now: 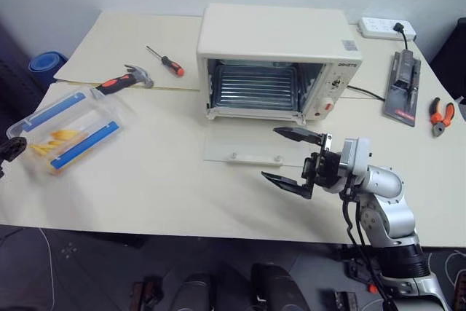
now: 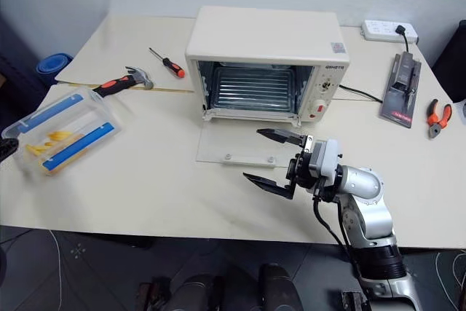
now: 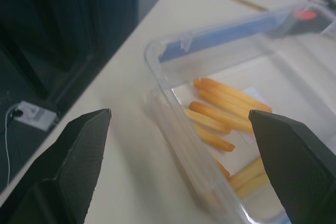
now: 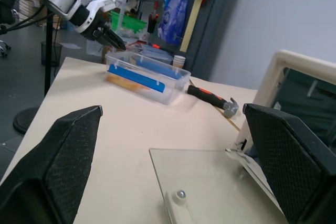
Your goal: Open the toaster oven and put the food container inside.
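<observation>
Clear plastic is my worry: the food container (image 1: 64, 130) sits near the table's (image 1: 160, 187) left edge, and my left hand (image 4: 107, 35), fingers spread wide, is right at its outer end. I judge a clumsy closure could shove it off or slip on the smooth wall. It is a rectangular box with two blue clips and yellow sticks inside. My right hand (image 1: 293, 162) hangs wide and empty over the lowered glass door (image 1: 244, 149) of the cream toaster oven (image 1: 273, 41), which it could knock.
</observation>
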